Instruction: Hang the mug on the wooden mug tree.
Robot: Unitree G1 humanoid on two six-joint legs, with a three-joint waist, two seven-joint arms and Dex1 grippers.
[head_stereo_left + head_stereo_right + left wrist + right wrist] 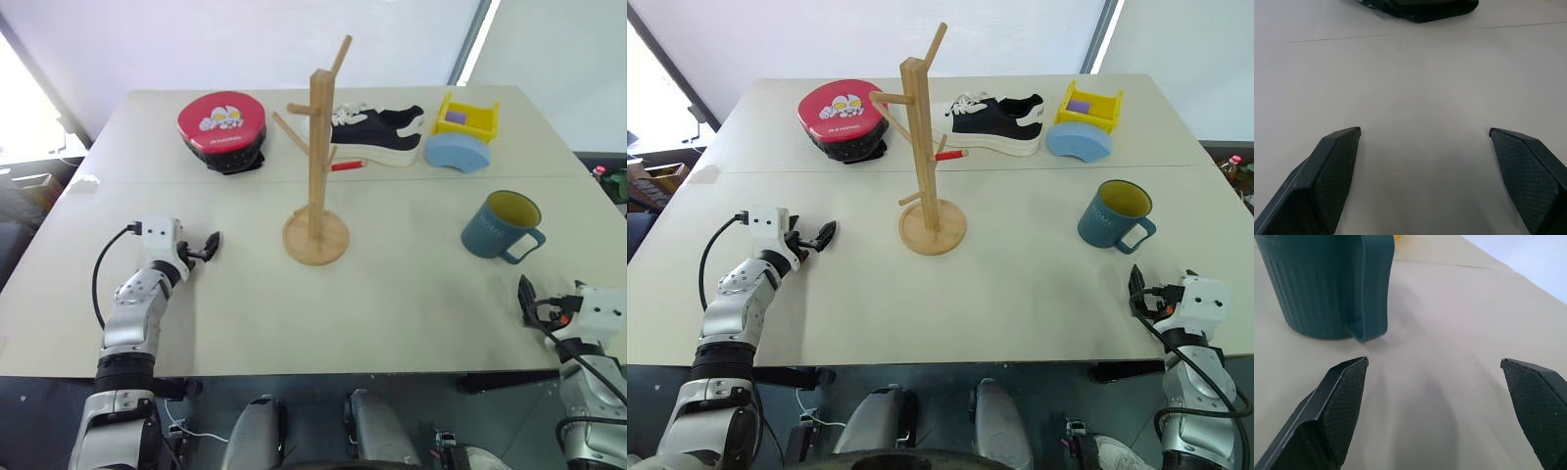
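The slate-blue mug stands upright on the right side of the table, yellowish inside, its handle turned toward the front right. The wooden mug tree stands mid-table on its round base, pegs bare. My right gripper lies low near the table's front edge, just in front of the mug, open and empty. In the right wrist view the mug and its handle sit a short way ahead of the spread fingers. My left gripper rests open over bare table, to the left of the tree's base.
At the back of the table lie a red round pad, a black-and-white shoe, a red pen, a yellow box and a light-blue arch block.
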